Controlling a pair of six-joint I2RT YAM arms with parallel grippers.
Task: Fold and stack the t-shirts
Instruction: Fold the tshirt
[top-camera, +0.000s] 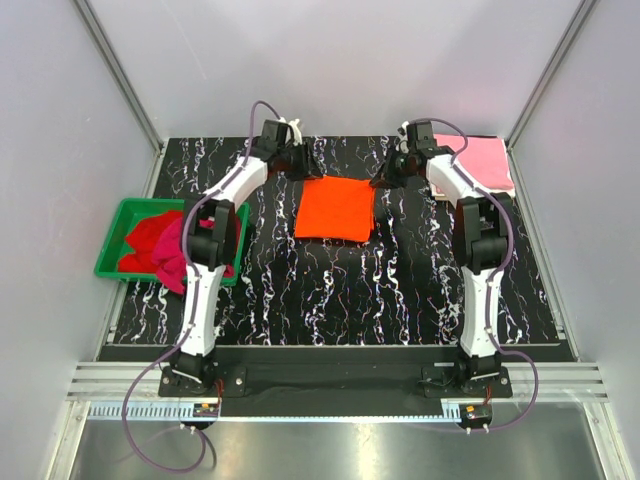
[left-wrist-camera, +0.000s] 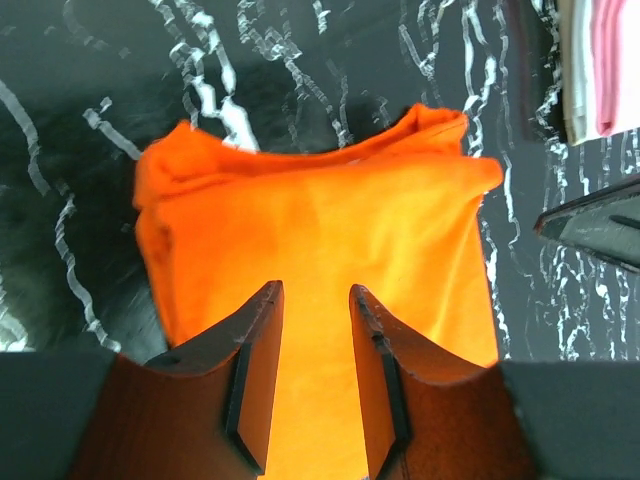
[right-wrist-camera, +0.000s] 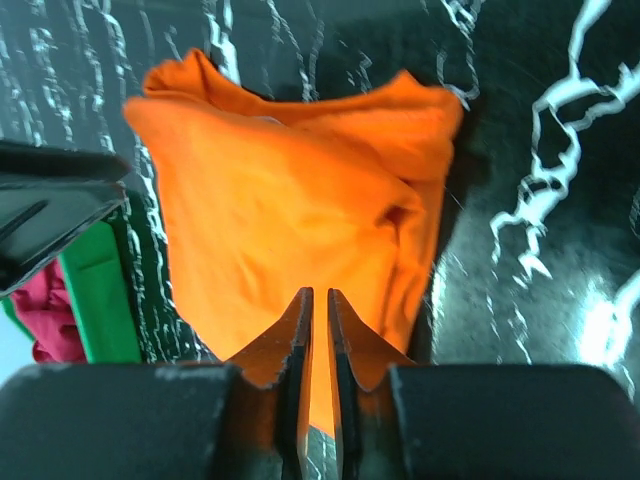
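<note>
Lying folded flat: orange t-shirt (top-camera: 335, 208)

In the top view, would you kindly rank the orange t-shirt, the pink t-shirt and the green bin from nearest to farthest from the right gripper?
From the right gripper:
1. orange t-shirt, just to its left, mid-table.
2. pink t-shirt, far right corner.
3. green bin, left edge of the table.

Bright even light, white glare on the glossy tabletop (right-wrist-camera: 598, 332), wrist views blurred toward their edges.
</note>
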